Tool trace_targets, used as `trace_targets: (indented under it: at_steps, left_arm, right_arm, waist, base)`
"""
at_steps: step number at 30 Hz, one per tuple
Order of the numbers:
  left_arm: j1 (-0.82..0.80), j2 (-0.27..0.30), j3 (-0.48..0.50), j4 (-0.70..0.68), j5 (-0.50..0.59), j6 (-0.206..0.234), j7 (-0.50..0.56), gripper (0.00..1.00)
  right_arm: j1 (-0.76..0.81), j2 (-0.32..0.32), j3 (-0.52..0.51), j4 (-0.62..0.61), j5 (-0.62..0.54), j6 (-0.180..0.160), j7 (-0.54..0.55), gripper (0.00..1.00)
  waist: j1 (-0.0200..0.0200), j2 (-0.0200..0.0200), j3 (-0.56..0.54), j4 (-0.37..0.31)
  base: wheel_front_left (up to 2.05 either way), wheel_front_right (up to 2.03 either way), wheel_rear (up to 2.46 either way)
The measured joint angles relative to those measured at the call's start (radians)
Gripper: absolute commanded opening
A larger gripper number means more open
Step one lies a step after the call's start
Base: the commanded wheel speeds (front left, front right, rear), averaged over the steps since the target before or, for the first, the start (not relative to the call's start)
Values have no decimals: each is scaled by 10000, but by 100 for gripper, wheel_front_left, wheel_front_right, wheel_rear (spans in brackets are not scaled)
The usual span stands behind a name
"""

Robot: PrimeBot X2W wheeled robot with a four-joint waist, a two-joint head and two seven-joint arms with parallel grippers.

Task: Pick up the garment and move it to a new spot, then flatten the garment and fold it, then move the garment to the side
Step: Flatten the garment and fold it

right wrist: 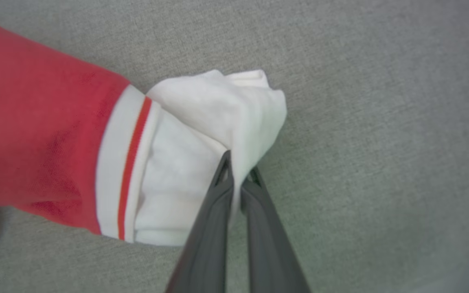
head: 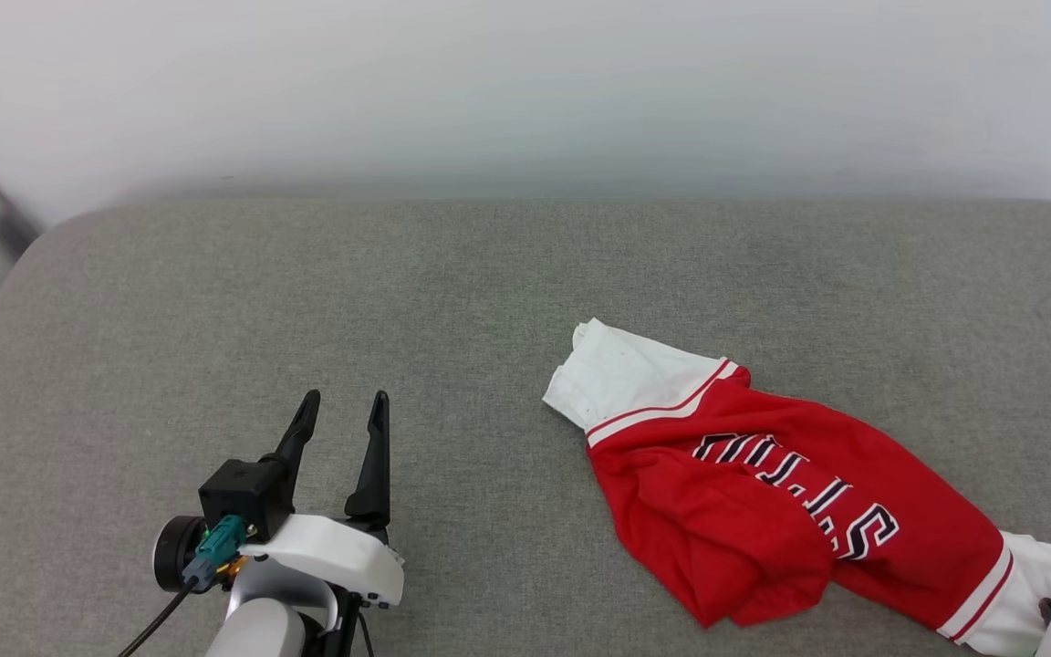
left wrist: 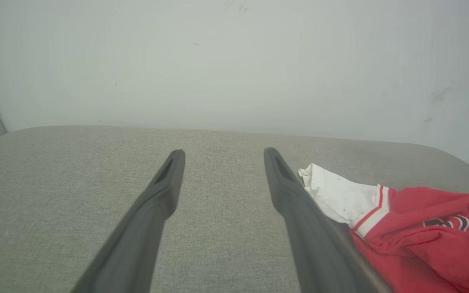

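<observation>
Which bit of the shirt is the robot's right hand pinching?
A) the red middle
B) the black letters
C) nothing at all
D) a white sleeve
D: the right hand is shut on a white sleeve of the shirt, its two fingers squeezing the cloth.

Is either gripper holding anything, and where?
The right gripper is shut on the garment, pinching a fold of its white sleeve. The left gripper is open, empty.

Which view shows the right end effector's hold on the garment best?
Right wrist view: the right end effector is shut on a fold of the garment's white sleeve. The head view has that sleeve at its lower right edge; the left wrist view, the other sleeve.
</observation>
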Motion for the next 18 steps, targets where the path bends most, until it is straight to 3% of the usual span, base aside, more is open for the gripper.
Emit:
trace_targets:
  at_steps: [1,2,11,18]
  left_arm:
    - [9,12,-6,36,-12,-4,0,100]
    - [16,27,-4,75,-15,-6,0,100]
    - [391,155,46,184,-102,144,50,100]
    - [639,360,52,144,-128,288,366,100]
  right_arm:
    - [58,48,-29,148,-52,0,-215,82]
    - [67,123,-123,265,-10,0,-460,100]
    - [-50,201,-150,-171,-408,0,-3990,100]
    - [53,380,1047,-1089,-846,2,-5599,100]
  waist:
    - [0,0,6,-12]
    - [0,0,-3,-20]
    - [0,0,-402,-141]
    - [0,0,-721,-241]
  base:
    - [0,0,0]
    - [0,0,0]
    - [0,0,0]
    - [0,0,0]
